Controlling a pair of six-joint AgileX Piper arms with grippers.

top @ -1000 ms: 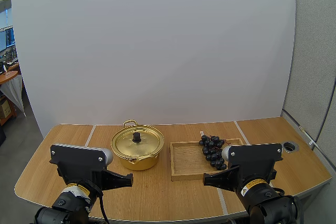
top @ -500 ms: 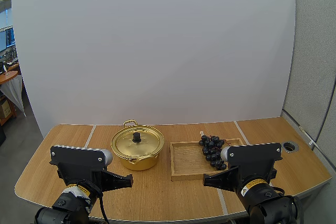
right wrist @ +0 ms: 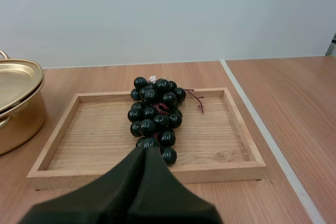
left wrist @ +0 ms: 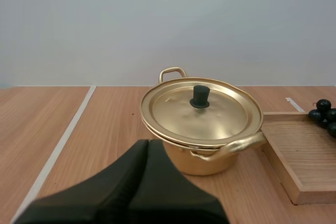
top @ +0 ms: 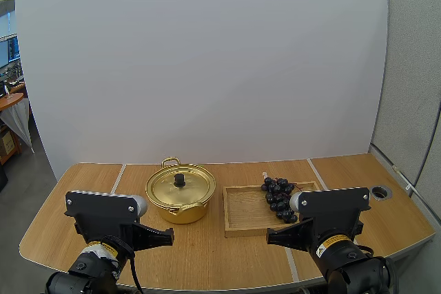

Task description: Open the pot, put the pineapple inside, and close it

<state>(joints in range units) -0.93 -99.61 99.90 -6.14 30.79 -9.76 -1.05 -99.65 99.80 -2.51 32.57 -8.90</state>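
High view: the gold pot (top: 180,201) stood on the wooden worktop (top: 207,259), left of centre, with its lid (top: 189,187) on and a black knob (top: 179,180) at the middle of the lid. Just beside it on the right lay a shallow wooden tray (top: 241,215). A bunch of dark grapes (top: 278,196) lay in the tray's right part, reaching toward its far edge. No pineapple could be seen; the grapes were the only fruit. The left tool (top: 171,237) hung low at the near edge, pointing toward the space in front of the pot. The right tool (top: 269,239) was at the near edge too, in front of the tray. Both were well apart from the pot and the grapes.

Left wrist view: the left tool (left wrist: 148,145) was clenched on nothing, its fingers pressed together into one dark wedge. It pointed at the pot (left wrist: 202,158), near it but not touching. The lid (left wrist: 210,116) sat closed, the knob (left wrist: 199,96) upright. The tray (left wrist: 294,150) lay beside the pot, with a few grapes (left wrist: 325,113) at its far side.

Right wrist view: the right tool (right wrist: 142,153) was likewise clenched and held nothing. Its tip was aimed at the near end of the grapes (right wrist: 155,116), which lay down the middle of the tray (right wrist: 210,135). The pot (right wrist: 18,114) stood beside the tray.
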